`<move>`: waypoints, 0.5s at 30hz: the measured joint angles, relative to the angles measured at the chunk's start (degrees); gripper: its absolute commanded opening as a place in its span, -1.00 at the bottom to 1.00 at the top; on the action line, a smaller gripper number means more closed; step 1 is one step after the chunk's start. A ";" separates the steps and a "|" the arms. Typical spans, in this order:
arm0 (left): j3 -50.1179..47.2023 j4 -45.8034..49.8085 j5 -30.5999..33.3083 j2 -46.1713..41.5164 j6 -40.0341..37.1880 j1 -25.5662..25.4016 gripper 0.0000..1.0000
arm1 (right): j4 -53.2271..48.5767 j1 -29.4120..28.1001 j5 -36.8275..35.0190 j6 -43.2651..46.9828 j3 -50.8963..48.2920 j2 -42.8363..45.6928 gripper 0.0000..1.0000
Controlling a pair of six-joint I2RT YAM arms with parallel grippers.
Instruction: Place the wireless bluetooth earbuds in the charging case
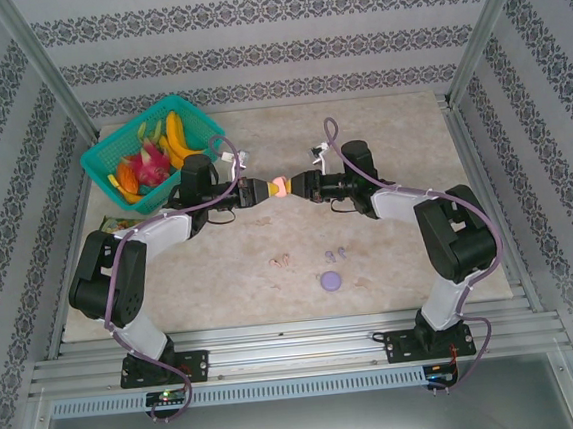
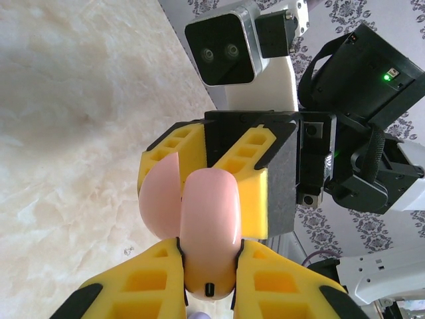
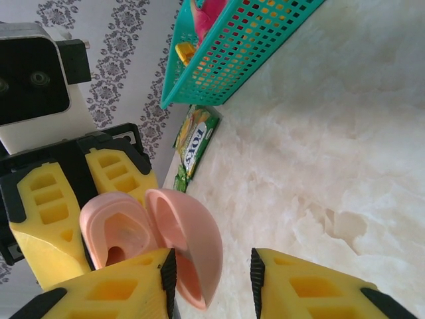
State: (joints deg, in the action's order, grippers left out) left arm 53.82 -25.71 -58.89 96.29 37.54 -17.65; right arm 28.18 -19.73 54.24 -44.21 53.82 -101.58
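The left gripper [image 2: 209, 266] fingers pinch the pink case [image 2: 209, 212]. The right gripper [image 3: 212, 266] fingers stand spread around its open lid [image 3: 192, 239]. The pink earbuds [image 1: 281, 261] and lilac earbuds [image 1: 333, 254] lie on the table [image 1: 389, 125], well apart from all fingers.

green and yellow packet [image 3: 194, 145]: brand name "fox's" printed in white letters along its face.

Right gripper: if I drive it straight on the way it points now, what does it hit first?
The open pink case, held by the left gripper directly ahead of the right gripper. Its lid sits between the right jaws, so contact looks almost immediate; the left jaws come next.
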 measured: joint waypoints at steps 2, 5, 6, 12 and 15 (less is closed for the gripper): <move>0.00 0.04 0.15 0.00 0.00 0.00 -0.76 | 0.04 0.00 0.02 -0.04 0.02 -0.28 -0.29; 0.00 0.04 0.44 0.00 0.00 -0.02 -0.76 | 0.50 0.00 0.07 -0.22 0.02 -0.44 -0.36; 0.00 0.04 0.48 0.00 0.00 -0.02 -0.76 | 0.63 0.00 0.07 -0.26 0.02 -0.46 -0.36; 0.00 0.07 0.90 0.00 0.00 -0.02 -0.76 | 1.14 0.00 0.15 -0.44 0.02 -0.61 -0.55; 0.00 0.04 1.07 0.00 0.00 -0.02 -0.76 | 1.27 0.00 0.26 -0.46 0.02 -0.74 -0.63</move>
State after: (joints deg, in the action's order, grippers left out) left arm 53.82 -25.67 -57.82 96.29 37.54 -17.67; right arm 29.45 -19.73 54.50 -44.66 53.84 -102.32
